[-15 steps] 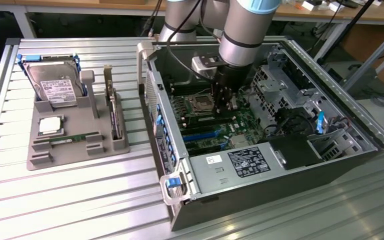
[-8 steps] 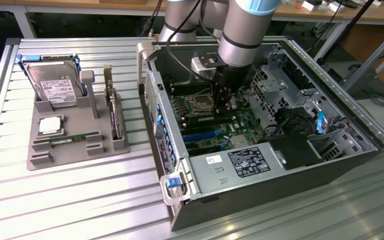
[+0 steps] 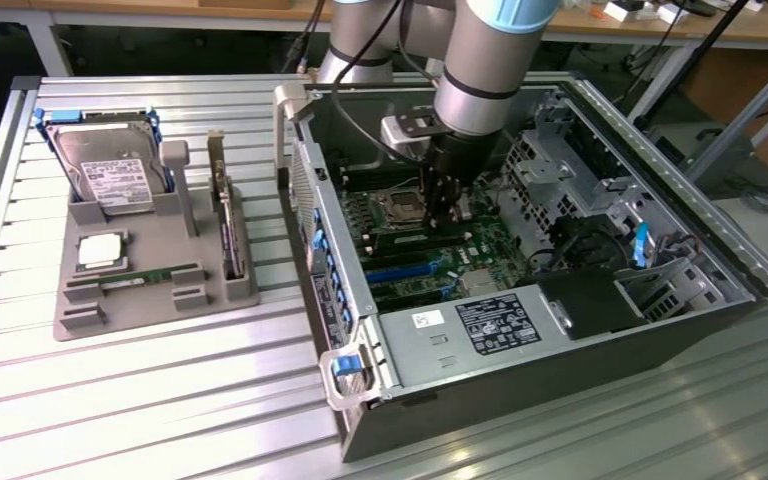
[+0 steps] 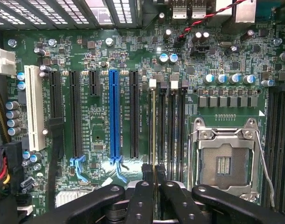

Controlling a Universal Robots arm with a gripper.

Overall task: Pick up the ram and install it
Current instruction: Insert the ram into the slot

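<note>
- Gripper (image 4: pixel 154 186) pinches the ram (image 4: pixel 154 135) edge-on (a thin vertical line in the wrist view), inside the open case (image 3: pixel 704 240).
- Ram sits over the slots (image 4: pixel 172 126) beside the socket (image 4: pixel 224 161).
- Tray (image 3: pixel 144 300) rests on the surface (image 3: pixel 117 390).

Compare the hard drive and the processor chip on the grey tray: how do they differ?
Size: the hard drive is much bigger than the processor chip.
Shape: the hard drive is oblong, the processor chip square.
Trim: the hard drive has blue rails along its sides, the processor chip is bare silver.
Shared: both sit in the grey tray, on the exterior view's left of the computer case.
</note>
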